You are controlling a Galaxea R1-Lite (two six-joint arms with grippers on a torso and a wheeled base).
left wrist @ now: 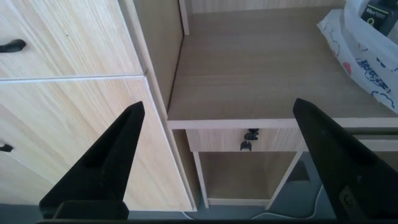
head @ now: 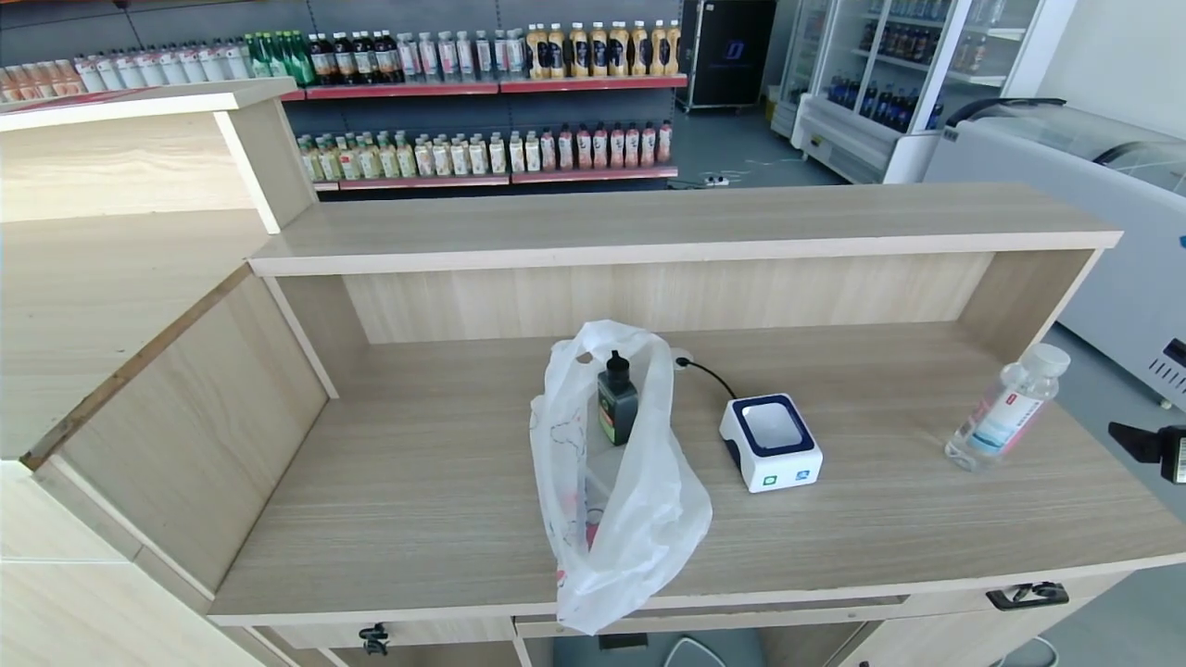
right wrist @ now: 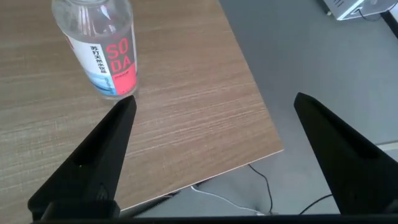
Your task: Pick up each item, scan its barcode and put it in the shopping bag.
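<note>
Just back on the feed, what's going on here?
Nothing is held. A dark bottle already stands in the white shopping bag beside the barcode scanner. A clear soda water bottle stands near the right edge of the counter, with the open right gripper close by, not touching. The open left gripper hangs off the front left end.

Location: retail shop. Indicators: stocked drink shelves [head: 482, 93], glass-door coolers [head: 889, 74], chest freezer [head: 1075, 148], barcode scanner [head: 771, 442] on checkout table [head: 880, 519].

Shopping bag [head: 630, 519] mid-worktop [head: 417, 482], overhanging front edge. Dark bottle [head: 616, 403] upright in bag. Barcode scanner [head: 770, 442] just right of bag. Soda bottle [head: 1003, 409] well right of scanner, near worktop's right edge.
</note>
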